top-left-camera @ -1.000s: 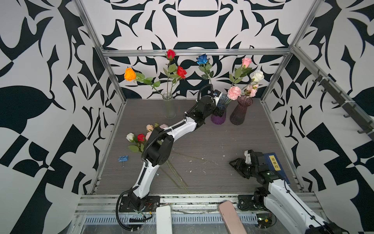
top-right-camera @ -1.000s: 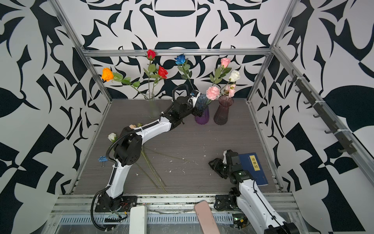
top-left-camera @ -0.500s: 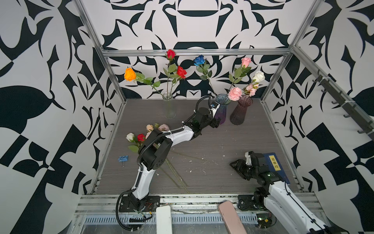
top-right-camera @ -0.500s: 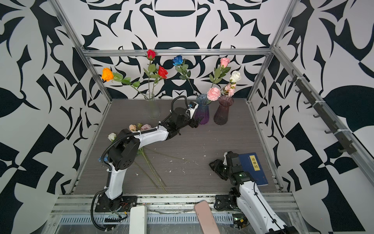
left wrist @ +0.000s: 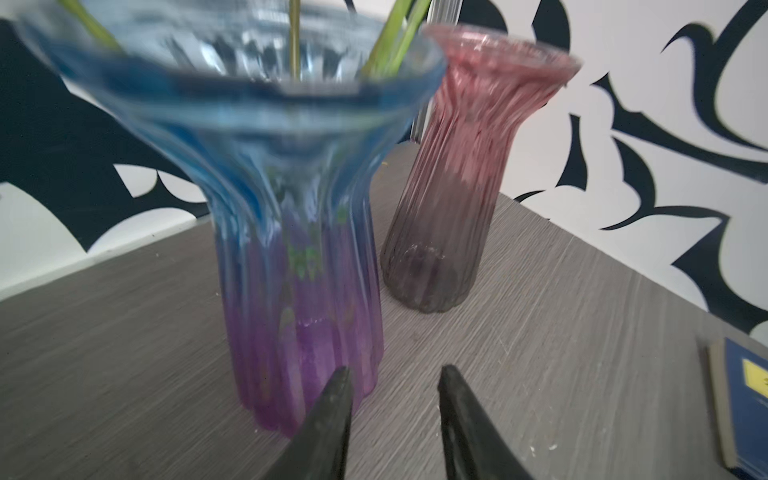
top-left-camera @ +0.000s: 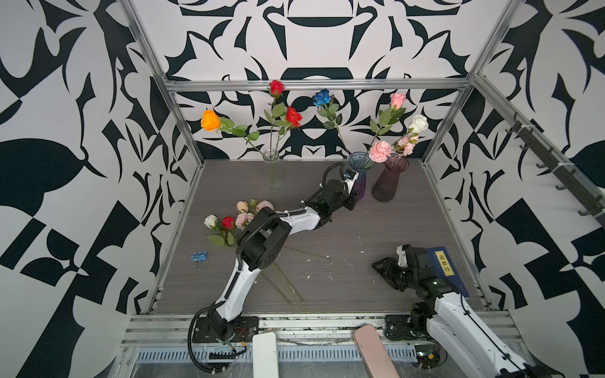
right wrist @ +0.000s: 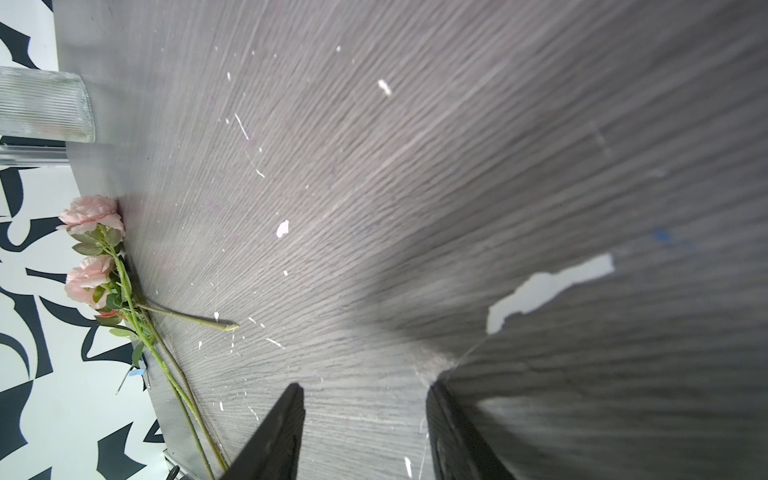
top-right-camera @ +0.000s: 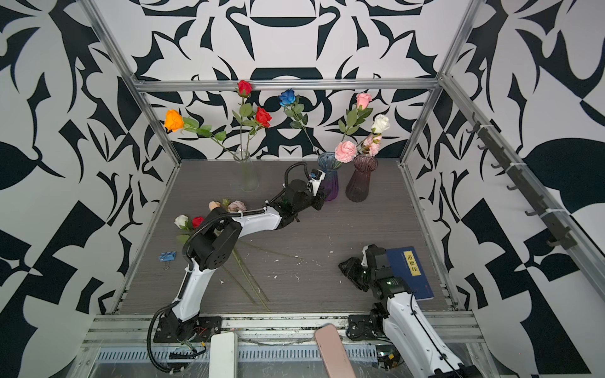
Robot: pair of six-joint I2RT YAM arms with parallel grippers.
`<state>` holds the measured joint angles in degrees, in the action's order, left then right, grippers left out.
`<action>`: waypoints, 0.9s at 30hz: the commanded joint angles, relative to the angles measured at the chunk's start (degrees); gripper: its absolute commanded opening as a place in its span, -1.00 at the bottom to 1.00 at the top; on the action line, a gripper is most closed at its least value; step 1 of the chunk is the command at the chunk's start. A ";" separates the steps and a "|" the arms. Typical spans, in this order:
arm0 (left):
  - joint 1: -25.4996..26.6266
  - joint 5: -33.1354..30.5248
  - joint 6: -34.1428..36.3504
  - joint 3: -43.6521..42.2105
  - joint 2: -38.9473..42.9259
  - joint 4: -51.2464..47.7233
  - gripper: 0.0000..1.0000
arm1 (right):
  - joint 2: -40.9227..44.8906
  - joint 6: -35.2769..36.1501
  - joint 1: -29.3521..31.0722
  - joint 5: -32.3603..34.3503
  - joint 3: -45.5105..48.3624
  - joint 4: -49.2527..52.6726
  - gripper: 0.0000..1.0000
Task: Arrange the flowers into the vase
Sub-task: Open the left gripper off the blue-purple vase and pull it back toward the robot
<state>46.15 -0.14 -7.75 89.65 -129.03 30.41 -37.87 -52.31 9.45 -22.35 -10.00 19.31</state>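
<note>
At back wall, clear ribbed glass vase and blue-to-purple fluted glass vase hold artificial flowers; plum fluted glass vase is empty. Loose white/red/peach/pink blooms lie on grey worktop, so roughly a third left. Parted, empty: left jaws by blue-to-purple vase, right jaws.

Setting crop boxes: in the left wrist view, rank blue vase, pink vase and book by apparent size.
1. blue vase, nearest the camera, so inflated.
2. pink vase.
3. book, only its corner in frame.
</note>
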 commanded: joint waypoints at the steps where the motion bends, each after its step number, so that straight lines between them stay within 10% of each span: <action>1: -0.01 -0.55 -0.61 2.79 -2.16 -0.17 -0.21 | -0.90 1.07 -0.17 -0.50 -0.33 -1.80 0.03; 27: -1.37 -0.65 -0.51 20.24 -13.40 -8.03 -0.15 | -5.53 2.62 -0.75 -2.21 -0.90 -4.89 0.03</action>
<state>45.63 -1.04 -7.94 107.63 -141.01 24.12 -42.50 -50.83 8.97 -24.58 -10.00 14.63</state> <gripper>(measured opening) 0.425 0.515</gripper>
